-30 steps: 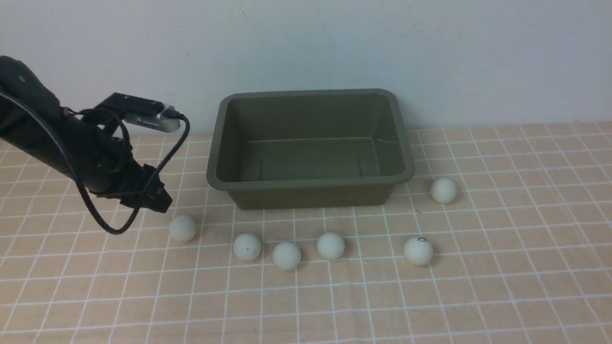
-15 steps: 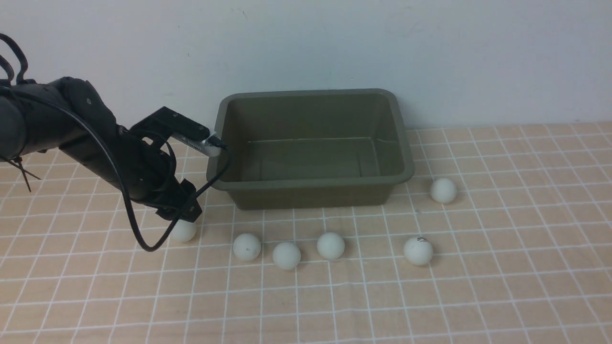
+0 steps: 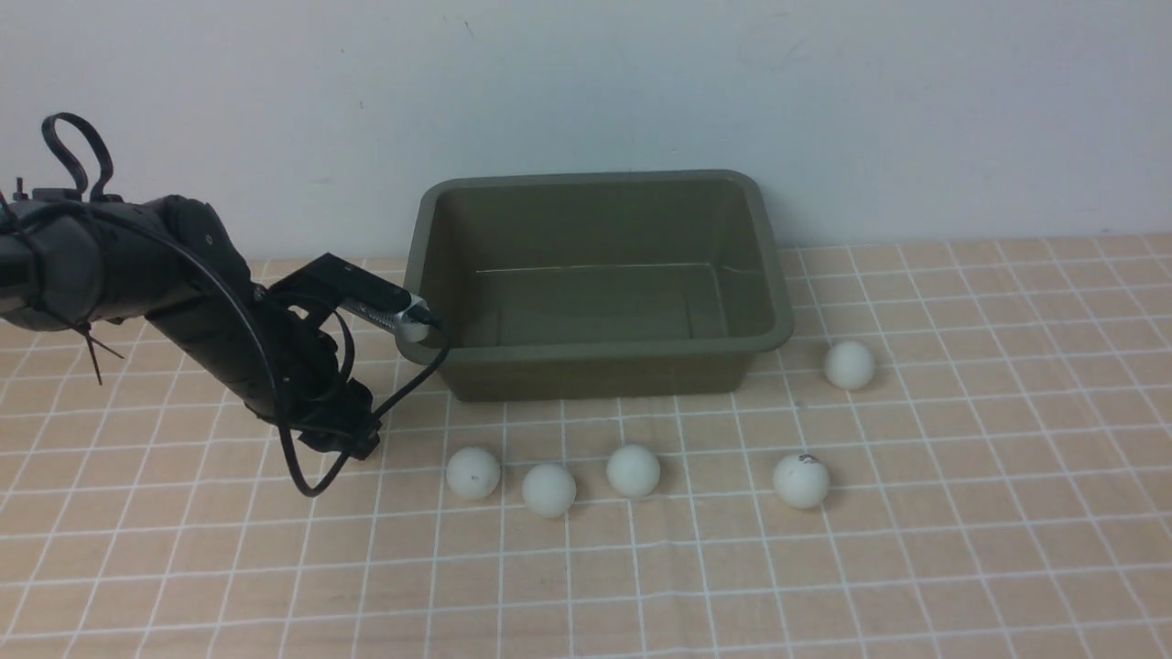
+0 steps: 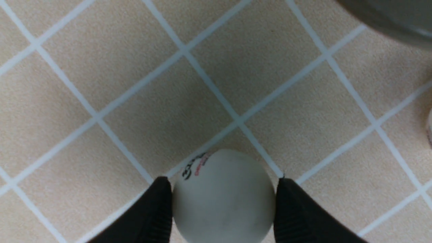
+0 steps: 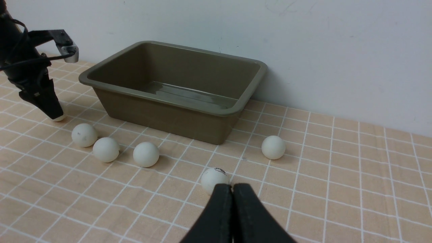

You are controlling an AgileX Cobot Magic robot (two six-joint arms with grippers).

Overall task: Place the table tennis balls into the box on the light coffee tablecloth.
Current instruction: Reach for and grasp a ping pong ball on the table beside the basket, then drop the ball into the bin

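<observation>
Peach tablecloth, ball inside left claw

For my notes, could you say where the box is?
In the front view, the box stands centre-back on the tablecloth, near the wall, behind the balls.

You see a matte ball between the left tool's ribbed black fingers — tablecloth finely grained, box smooth plastic.

soft, even light from above. faint shadows beside the table tennis balls on the tablecloth. mild sheen on the box floor. front view slightly soft; left wrist view blurred at corners.
</observation>
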